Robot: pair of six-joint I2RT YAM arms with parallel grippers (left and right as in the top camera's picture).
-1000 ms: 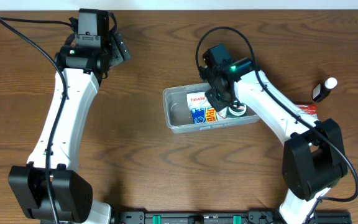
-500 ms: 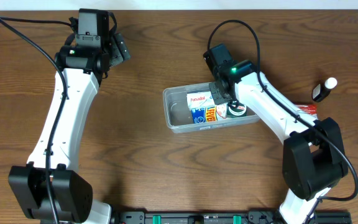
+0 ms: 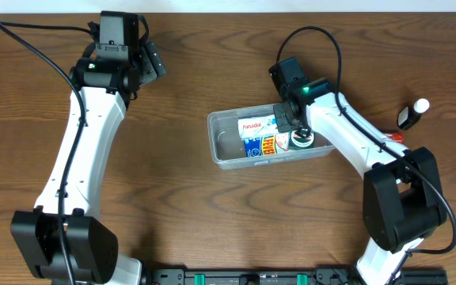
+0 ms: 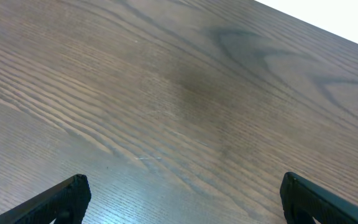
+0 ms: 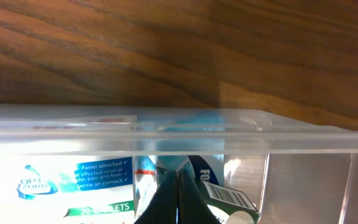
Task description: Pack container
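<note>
The clear plastic container (image 3: 214,150) lies at the table's middle, with a white Panadol box (image 3: 251,126), a blue box (image 3: 252,146) and a green-and-white bottle (image 3: 301,142) in it. My right gripper (image 3: 286,120) is over the container's far right part. In the right wrist view its fingers (image 5: 178,179) are pressed together with nothing between them, above the boxes and just in front of the container's far rim (image 5: 166,134). My left gripper (image 3: 153,65) is far off at the back left, open over bare wood (image 4: 182,193).
A dark bottle with a white cap (image 3: 412,113) lies at the right edge. A red box (image 3: 392,138) lies beside the right arm, just right of the container.
My right gripper has moved back and to the right, from over the boxes toward the container's far rim. The left arm has not moved.
</note>
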